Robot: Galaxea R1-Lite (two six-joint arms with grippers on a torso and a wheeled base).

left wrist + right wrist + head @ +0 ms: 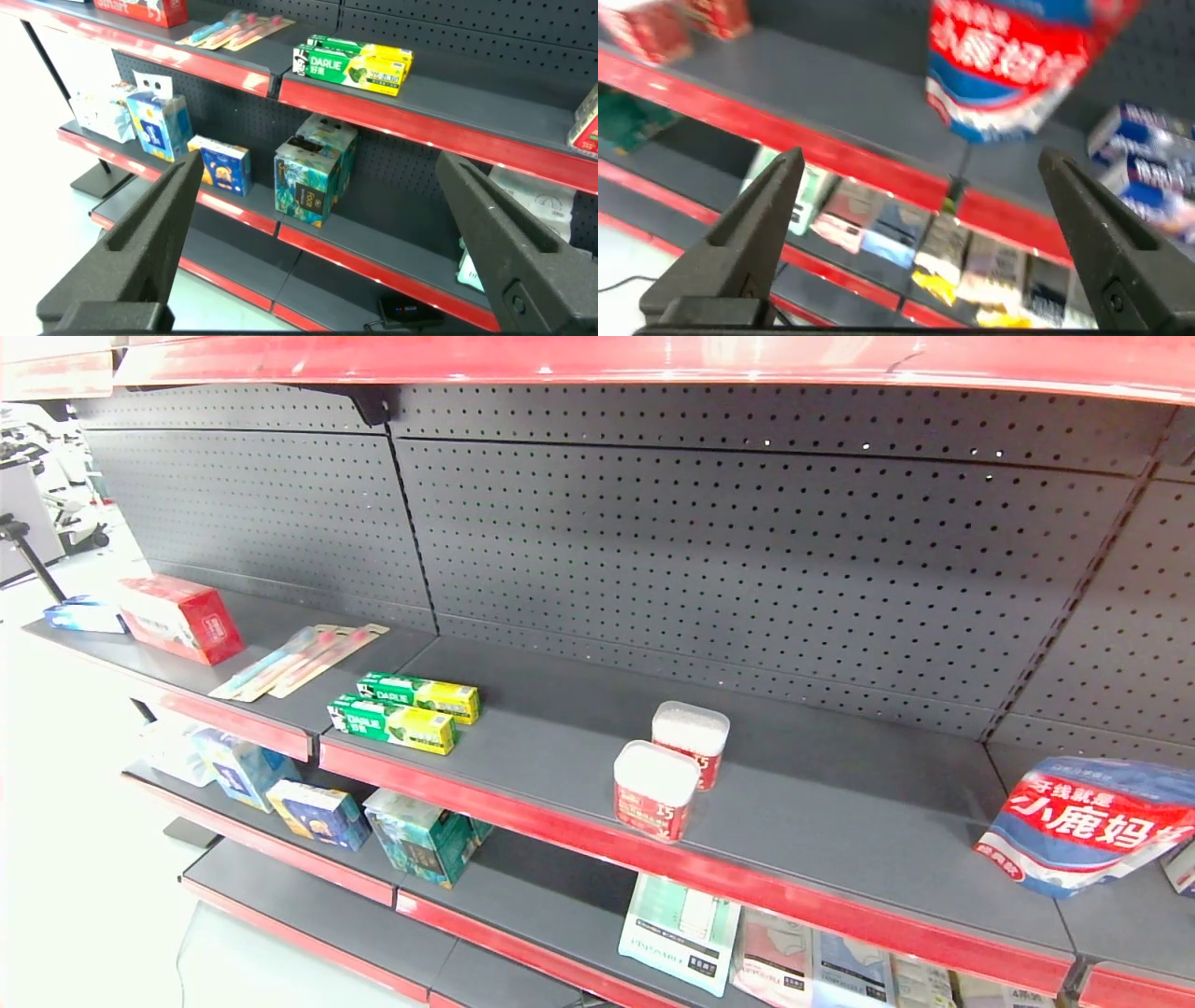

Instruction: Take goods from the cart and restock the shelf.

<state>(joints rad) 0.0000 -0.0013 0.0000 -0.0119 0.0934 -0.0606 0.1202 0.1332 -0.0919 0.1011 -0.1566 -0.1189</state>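
A dark shelf (pixel 840 803) with red front edges runs across the head view. On it lie two green and yellow toothpaste boxes (pixel 403 711), two white-lidded red tubs (pixel 667 765), and a blue and red pouch (pixel 1088 821) at the right. My left gripper (pixel 318 233) is open with nothing between its fingers, in front of the lower shelves and below the toothpaste boxes (pixel 355 65). My right gripper (pixel 920 233) is open and holds nothing, hanging below and in front of the pouch (pixel 1013 61).
A red box (pixel 182 616), a blue pack (pixel 84 614) and carded toothbrushes (pixel 299 658) lie at the shelf's left. Lower shelves hold coloured boxes (pixel 313 173) and flat packets (pixel 681 929). Blue and white packs (pixel 1148 168) sit beside the pouch.
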